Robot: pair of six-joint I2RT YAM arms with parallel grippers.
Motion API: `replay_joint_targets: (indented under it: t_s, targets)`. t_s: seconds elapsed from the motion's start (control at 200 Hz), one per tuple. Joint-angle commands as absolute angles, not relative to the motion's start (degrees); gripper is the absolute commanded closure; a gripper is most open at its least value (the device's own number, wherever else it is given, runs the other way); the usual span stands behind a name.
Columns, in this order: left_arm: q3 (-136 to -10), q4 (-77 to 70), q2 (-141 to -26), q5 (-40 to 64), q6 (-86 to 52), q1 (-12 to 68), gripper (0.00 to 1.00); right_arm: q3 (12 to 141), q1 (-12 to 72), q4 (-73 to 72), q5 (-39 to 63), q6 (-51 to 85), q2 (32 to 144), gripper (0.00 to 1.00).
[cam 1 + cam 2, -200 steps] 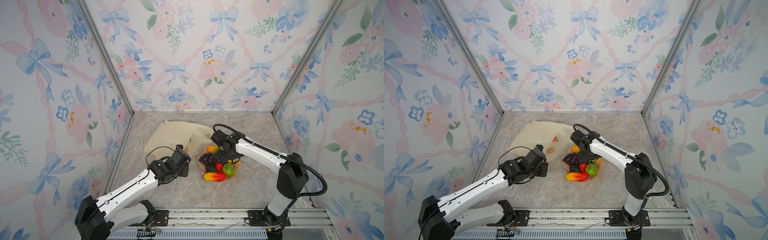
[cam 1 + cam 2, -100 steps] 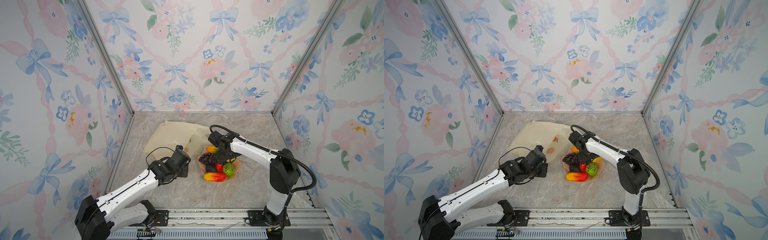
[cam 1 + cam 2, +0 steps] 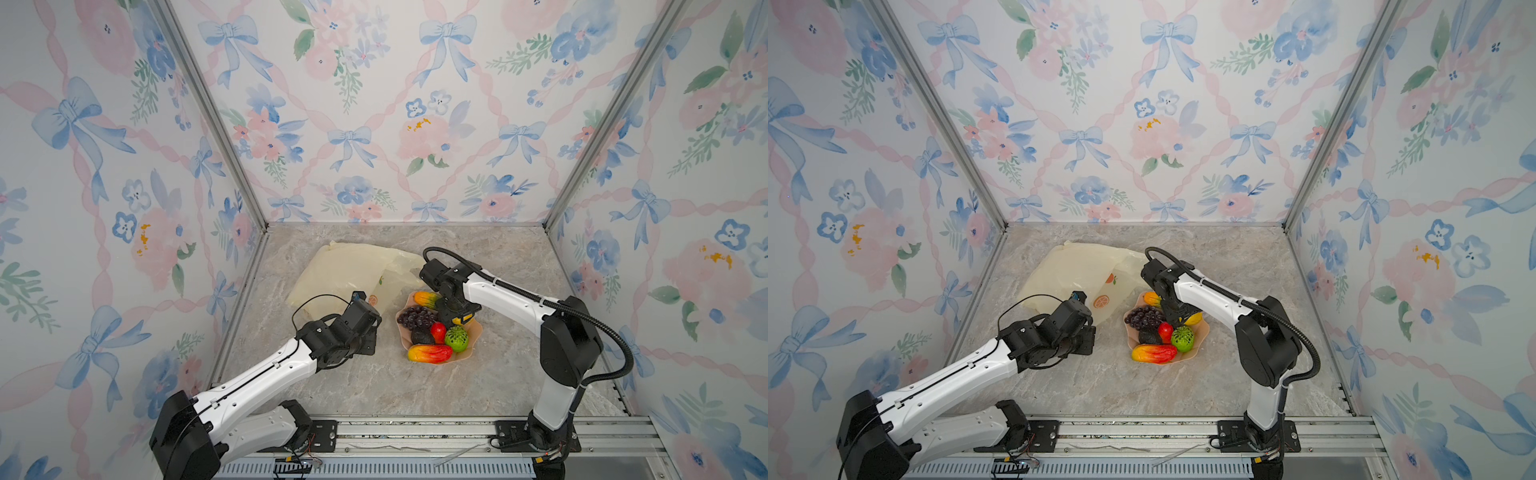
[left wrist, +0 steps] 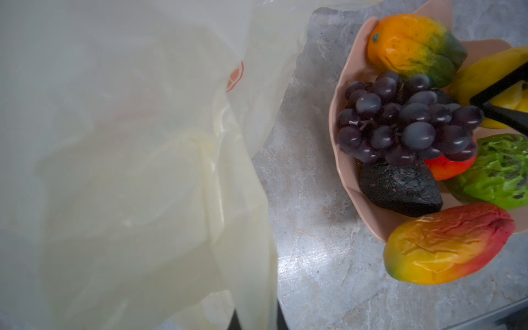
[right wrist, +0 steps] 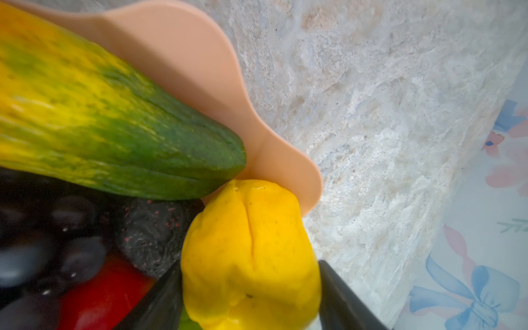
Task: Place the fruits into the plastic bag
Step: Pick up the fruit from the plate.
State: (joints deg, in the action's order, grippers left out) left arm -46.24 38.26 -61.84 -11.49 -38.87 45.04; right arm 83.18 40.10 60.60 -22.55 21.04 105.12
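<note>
The fruits lie piled in a pink dish (image 3: 478, 332): an orange-green mango (image 3: 424, 298), purple grapes (image 4: 405, 120), a dark avocado (image 4: 400, 188), a bumpy green ball (image 3: 456, 337), a red-yellow mango (image 3: 430, 353) and a yellow citrus (image 5: 251, 251). My right gripper (image 5: 250, 265) reaches down into the dish, and its two fingers press the sides of the yellow citrus. The pale-yellow plastic bag (image 3: 353, 270) lies crumpled behind and left of the dish. Film from the bag (image 4: 128, 171) runs between the jaws of my left gripper (image 4: 255, 320), which is shut on it just left of the dish.
Floral walls close in the marble table (image 3: 415, 386) on three sides. A metal rail (image 3: 415, 432) with both arm bases runs along the front edge. Bare marble lies in front of and to the right of the dish.
My right gripper has dropped lower into the dish, and its jaws have narrowed onto the yellow citrus. The left arm and the bag have not moved.
</note>
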Motion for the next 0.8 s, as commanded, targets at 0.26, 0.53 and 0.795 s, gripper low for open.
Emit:
replay_joint_targets:
  t_s: [0.26, 0.53, 0.795]
  targets:
    - [-45.7, 38.2, -62.2, -11.6, -39.2, 45.4, 1.0, 82.8, 39.8, 61.1, -20.8, 21.5, 101.6, 0.41]
    - [-45.9, 38.2, -62.2, -11.4, -39.2, 45.5, 1.0, 85.3, 39.8, 63.4, -20.5, 21.8, 96.2, 0.41]
    - [-46.0, 38.2, -62.0, -11.4, -39.3, 45.9, 1.0, 85.3, 38.6, 62.1, -13.8, 23.4, 88.4, 0.41]
